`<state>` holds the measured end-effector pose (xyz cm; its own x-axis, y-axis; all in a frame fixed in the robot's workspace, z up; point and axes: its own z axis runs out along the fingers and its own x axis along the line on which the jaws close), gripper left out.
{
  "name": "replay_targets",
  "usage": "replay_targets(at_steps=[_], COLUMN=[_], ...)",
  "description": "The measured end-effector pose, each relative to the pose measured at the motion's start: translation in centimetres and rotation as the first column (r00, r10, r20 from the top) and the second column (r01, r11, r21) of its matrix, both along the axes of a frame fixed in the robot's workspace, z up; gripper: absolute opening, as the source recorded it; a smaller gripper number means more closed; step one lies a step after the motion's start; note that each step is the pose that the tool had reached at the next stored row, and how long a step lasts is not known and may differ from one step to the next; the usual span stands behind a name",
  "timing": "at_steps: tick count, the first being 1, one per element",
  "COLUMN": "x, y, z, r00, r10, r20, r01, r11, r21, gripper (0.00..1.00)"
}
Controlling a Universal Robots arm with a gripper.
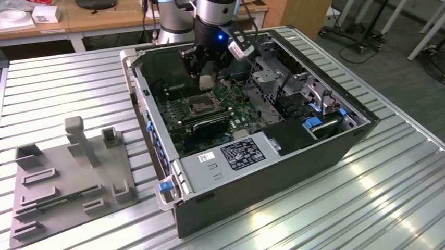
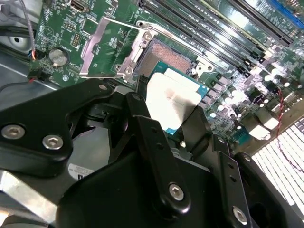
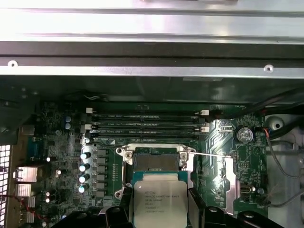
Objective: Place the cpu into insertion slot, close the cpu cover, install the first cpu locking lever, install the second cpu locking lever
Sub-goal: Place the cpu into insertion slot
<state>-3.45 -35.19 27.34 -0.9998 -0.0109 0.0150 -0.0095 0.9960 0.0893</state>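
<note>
The arm [image 1: 210,13] reaches straight down in the exterior view, wrist vertical. Its gripper [image 1: 206,77] points downward, the 2 black fingers [image 2: 197,130] clamped on opposite edges of the cpu [image 2: 173,102], held flat between them.

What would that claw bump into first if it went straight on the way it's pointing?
Probably the insertion slot, which lies open just ahead of the cpu that the gripper is shut on, though depth is hard to judge.
</note>
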Motion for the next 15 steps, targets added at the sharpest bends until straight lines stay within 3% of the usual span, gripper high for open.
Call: replay_targets(at_steps=[4,12,15], x=[-0.22,-0.47,-0.47], y=[0.00,0.00,0.00], z=[-0.48,-0.59,-0.68], r00=[1.0000,1.0000,0.9989], r10=[0.000,-0.001,-0.047], r20=[0.0000,0.0000,0.0000], r01=[0.000,0.001,0.047], r11=[1.0000,1.0000,0.9989], r21=[0.0001,0.0000,0.0001], gripper=[0.54,0.54,0.54])
